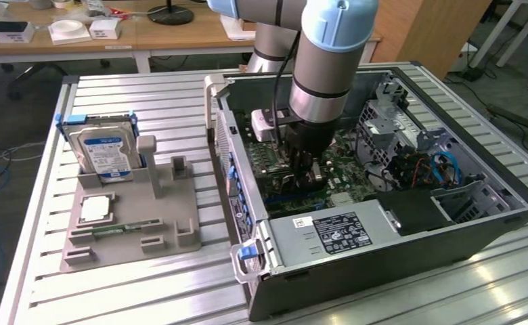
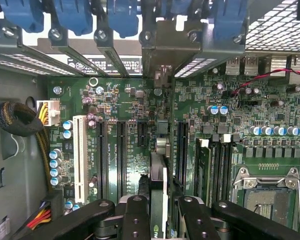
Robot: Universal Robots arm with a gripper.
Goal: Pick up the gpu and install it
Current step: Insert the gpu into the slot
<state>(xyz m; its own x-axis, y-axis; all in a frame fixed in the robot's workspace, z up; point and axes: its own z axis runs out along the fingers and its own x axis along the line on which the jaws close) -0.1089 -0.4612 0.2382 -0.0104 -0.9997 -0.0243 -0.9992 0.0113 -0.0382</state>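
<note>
gpu [image 2: 159,200] seen edge-on, mostly hidden between fingers [image 2: 135,220]; gripper [image 2: 159,222] pinches it, long axis running away toward slot brackets [image 2: 165,45].

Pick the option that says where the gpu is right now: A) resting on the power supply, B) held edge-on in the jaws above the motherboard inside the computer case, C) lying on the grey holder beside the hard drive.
B: in the wrist view the gpu stands edge-on between the jaws of the gripper over the motherboard slots, and the exterior view has the arm reaching down into the computer case.
</note>
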